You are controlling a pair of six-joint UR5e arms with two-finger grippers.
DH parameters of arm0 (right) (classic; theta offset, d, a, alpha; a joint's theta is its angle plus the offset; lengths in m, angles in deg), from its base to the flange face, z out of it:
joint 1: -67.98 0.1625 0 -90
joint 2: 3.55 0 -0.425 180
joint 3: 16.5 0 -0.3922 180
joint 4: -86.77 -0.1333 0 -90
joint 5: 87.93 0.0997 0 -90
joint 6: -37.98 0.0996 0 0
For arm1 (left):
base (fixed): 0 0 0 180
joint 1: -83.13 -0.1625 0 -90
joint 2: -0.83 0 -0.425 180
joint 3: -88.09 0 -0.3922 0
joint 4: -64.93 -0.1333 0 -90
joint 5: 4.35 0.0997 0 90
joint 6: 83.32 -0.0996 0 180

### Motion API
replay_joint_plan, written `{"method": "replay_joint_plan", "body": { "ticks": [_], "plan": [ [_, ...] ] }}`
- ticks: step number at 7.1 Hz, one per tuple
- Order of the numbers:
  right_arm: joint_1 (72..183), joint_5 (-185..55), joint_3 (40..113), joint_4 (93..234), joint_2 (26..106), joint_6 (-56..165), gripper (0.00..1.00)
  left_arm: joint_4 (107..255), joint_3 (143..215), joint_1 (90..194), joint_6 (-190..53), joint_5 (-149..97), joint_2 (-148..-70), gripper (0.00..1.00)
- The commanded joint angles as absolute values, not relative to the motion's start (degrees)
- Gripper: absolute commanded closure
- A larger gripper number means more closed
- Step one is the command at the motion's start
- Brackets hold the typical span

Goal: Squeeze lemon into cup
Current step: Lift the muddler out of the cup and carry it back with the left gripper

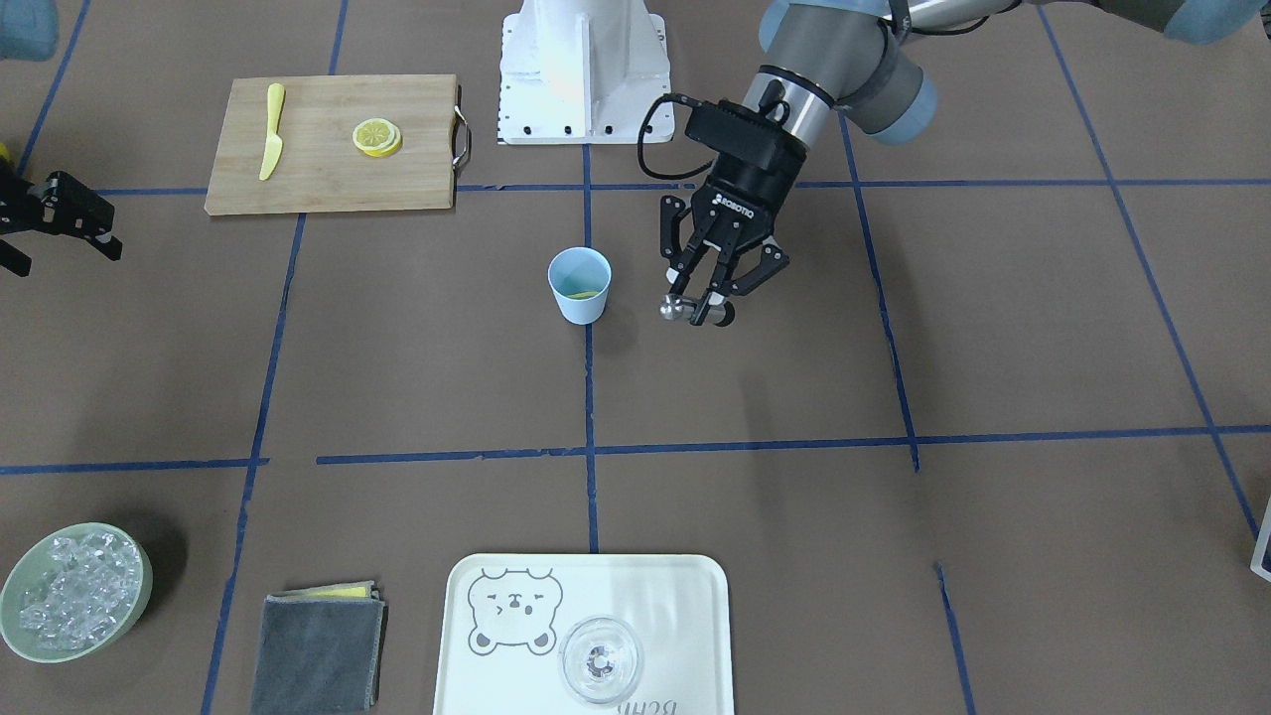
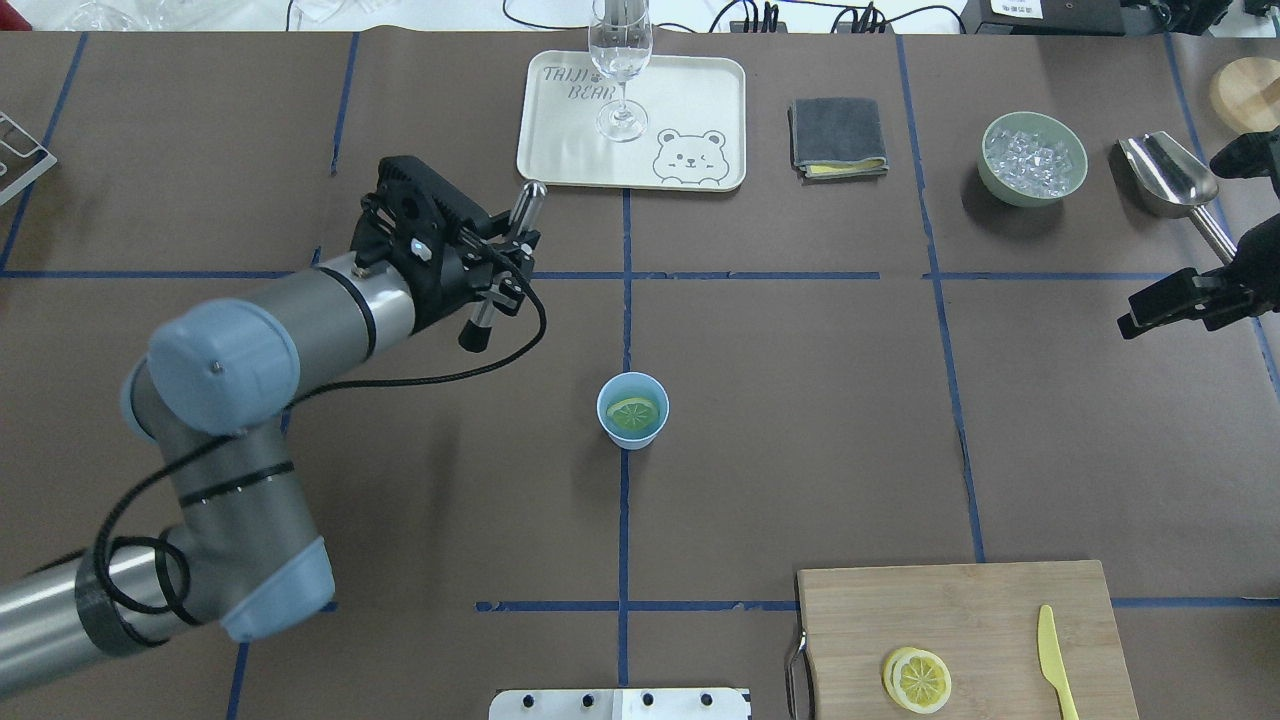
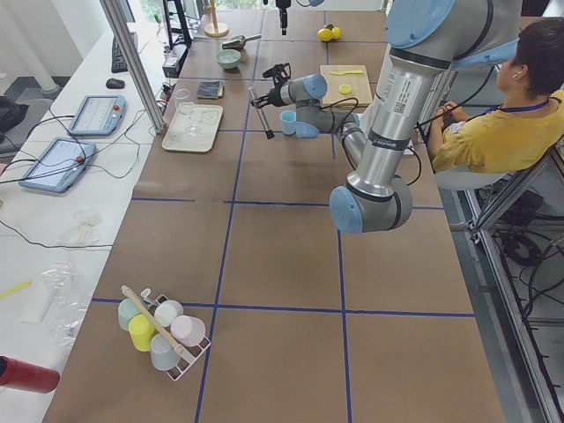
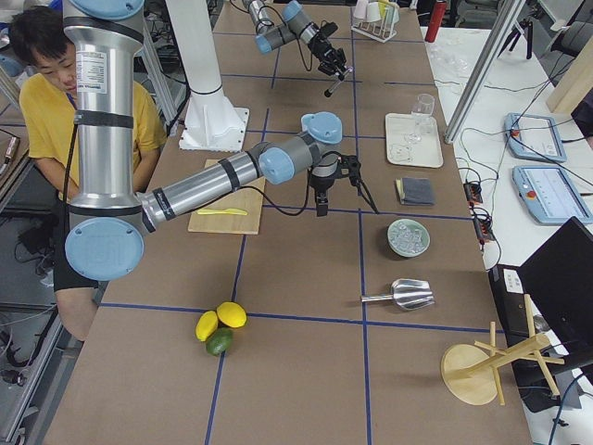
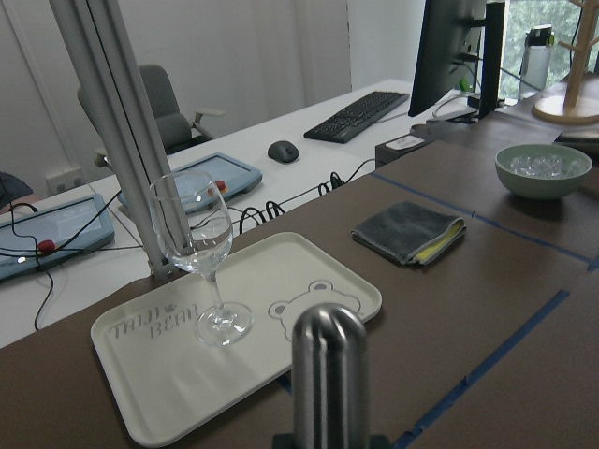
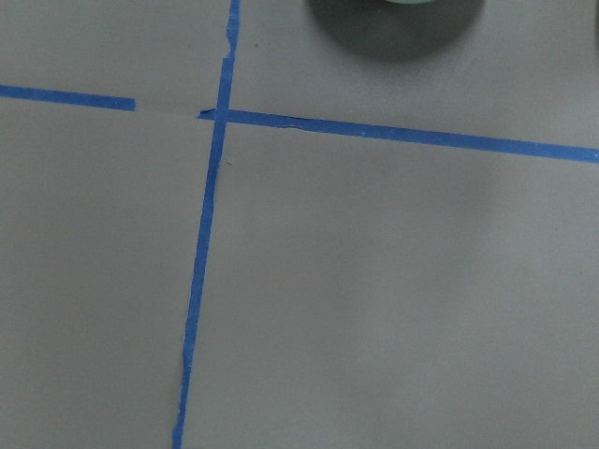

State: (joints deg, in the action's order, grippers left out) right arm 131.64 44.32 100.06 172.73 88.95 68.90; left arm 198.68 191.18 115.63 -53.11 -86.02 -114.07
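Overhead, reading left to right. The left gripper (image 2: 497,268) is closed around the middle of a metal muddler (image 2: 528,205). It holds the muddler off the table at a slant, rounded silver end toward the tray, to the left of the cup and apart from it. The cup (image 2: 604,412) stands upright at the table's centre on a blue tape line. The lemon slice (image 2: 633,411) lies flat inside it.

The step in hand appears to be bringing the muddler over the cup to press the slice. To do this well, the muddler should be turned upright and centred over the mouth. It should then go straight down clear of the rim and press gently, since nothing steadies the light cup and a sideways push could tip it.

Counts:
- One tray (image 2: 560,150) bearing one stemmed glass (image 2: 620,60).
- One folded cloth (image 2: 835,130).
- One cutting board (image 2: 1000,620) carrying at least two overlapping spare slices (image 2: 920,680).
- One bowl of ice (image 2: 986,166).
- One yellow knife (image 2: 1052,660).
- One metal scoop (image 2: 1165,175).

The right gripper (image 1: 62,238) hovers at the far right, fingers spread and holding nothing.
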Motion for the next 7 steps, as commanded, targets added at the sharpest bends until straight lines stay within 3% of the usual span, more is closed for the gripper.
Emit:
{"method": "replay_joint_plan", "body": {
  "ticks": [1, 5, 7],
  "plan": [
    [131.7, 44.3, 100.0, 172.7, 89.1, 68.8, 0.0, 186.6, 190.0, 127.3, -52.5, -106.1, -111.4, 1.0],
    [131.8, 44.1, 100.3, 172.6, 89.1, 68.8, 0.0, 169.0, 191.3, 133.7, -53.1, -116.5, -101.2, 1.0],
    [131.8, 44.0, 101.4, 172.6, 89.6, 68.9, 0.0, 164.4, 188.8, 138.7, -54.5, -123.0, -99.9, 1.0]
  ]
}}
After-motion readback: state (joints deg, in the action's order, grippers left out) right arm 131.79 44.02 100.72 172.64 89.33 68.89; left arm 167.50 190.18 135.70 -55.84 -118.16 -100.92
